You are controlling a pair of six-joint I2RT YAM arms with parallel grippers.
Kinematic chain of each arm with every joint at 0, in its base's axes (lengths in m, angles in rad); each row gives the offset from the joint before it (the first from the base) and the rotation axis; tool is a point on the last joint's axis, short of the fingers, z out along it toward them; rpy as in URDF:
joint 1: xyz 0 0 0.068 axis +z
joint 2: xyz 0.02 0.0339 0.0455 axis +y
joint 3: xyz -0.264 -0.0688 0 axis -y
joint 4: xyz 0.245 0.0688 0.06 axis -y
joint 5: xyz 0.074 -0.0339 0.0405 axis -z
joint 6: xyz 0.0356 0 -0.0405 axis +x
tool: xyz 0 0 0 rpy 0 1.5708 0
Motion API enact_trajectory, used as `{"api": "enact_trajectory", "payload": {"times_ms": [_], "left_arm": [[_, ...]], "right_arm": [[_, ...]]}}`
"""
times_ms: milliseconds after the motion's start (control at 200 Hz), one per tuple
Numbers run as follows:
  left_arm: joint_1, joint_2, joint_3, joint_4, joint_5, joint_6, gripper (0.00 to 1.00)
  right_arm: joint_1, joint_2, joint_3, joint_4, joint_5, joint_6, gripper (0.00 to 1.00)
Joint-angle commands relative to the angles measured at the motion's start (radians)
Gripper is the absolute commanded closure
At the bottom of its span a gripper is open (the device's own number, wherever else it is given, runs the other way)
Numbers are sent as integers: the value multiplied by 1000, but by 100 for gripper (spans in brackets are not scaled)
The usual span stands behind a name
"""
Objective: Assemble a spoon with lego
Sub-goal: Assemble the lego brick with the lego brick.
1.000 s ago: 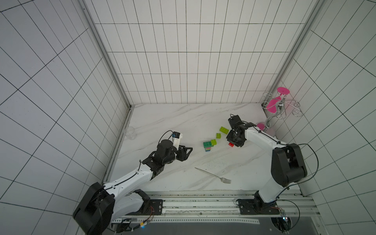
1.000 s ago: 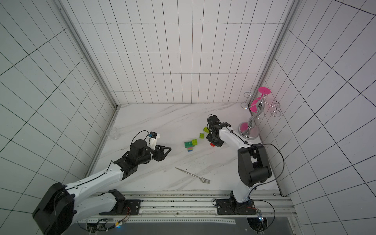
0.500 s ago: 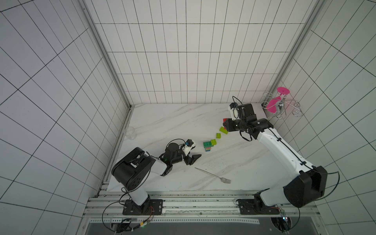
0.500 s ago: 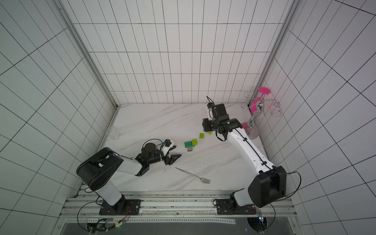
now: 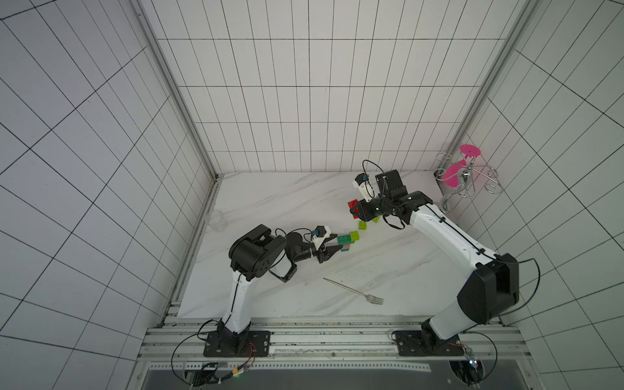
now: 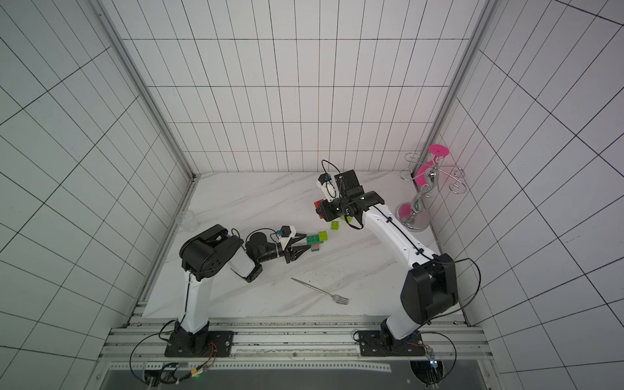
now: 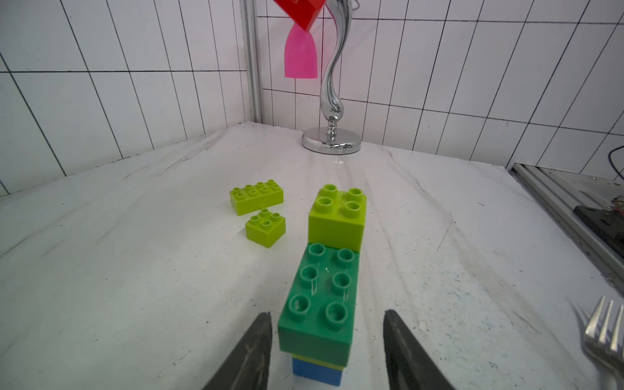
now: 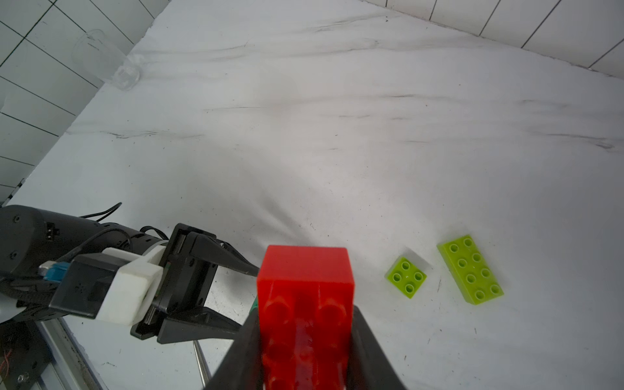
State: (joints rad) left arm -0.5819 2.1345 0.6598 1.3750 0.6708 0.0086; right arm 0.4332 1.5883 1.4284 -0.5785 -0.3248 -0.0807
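The spoon is a partial stack (image 5: pixel 347 240) (image 6: pixel 316 240) at mid-table: a dark green brick (image 7: pixel 320 297) over lime and blue layers, with a lime square brick (image 7: pixel 337 219) on its far end. My left gripper (image 5: pixel 338 241) (image 7: pixel 327 314) is open, low over the table, with a jaw on either side of the stack's near end and gaps on both sides. My right gripper (image 5: pixel 356 209) (image 8: pixel 305 310) hangs above the table further back, shut on a red brick (image 8: pixel 305 287) (image 6: pixel 317 203). Two loose lime lego pieces lie below it: a square (image 8: pixel 407 277) (image 5: pixel 362 225) and a rectangle (image 8: pixel 470 269).
A metal fork (image 5: pixel 354 291) (image 6: pixel 320 290) lies near the table's front edge, its handle end close to my left gripper's side (image 7: pixel 604 334). A chrome stand with a pink cup (image 5: pixel 462 175) (image 6: pixel 418 209) occupies the back right corner. A clear glass (image 5: pixel 215 220) sits at the left edge.
My right gripper has lifted the red brick off the table and moved back. My left gripper has slid right up to the stack, and its jaws now straddle the near end.
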Motion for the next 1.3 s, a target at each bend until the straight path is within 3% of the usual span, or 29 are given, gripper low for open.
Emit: {"api": "enact_trajectory", "payload": {"times_ms": [0, 255, 335, 605, 905, 1064, 1294], "left_arm": [[-5, 40, 25, 39, 66, -16, 52], [-4, 64, 44, 39, 75, -26, 50], [-12, 60, 34, 38, 23, -26, 47], [-85, 59, 5, 39, -107, 67, 49], [-102, 49, -1, 39, -142, 92, 69], [-91, 32, -30, 41, -140, 105, 71], [-36, 21, -41, 40, 21, 34, 71]], "right_arm": [[19, 27, 73, -30, -23, -127, 89], [24, 93, 180, -124, -97, -195, 88], [24, 100, 178, -127, -83, -190, 88], [30, 102, 164, -138, -60, -186, 88], [47, 63, 129, -135, -67, -287, 88], [49, 42, 95, -193, -131, -480, 88], [49, 79, 114, -423, -251, -823, 89]]}}
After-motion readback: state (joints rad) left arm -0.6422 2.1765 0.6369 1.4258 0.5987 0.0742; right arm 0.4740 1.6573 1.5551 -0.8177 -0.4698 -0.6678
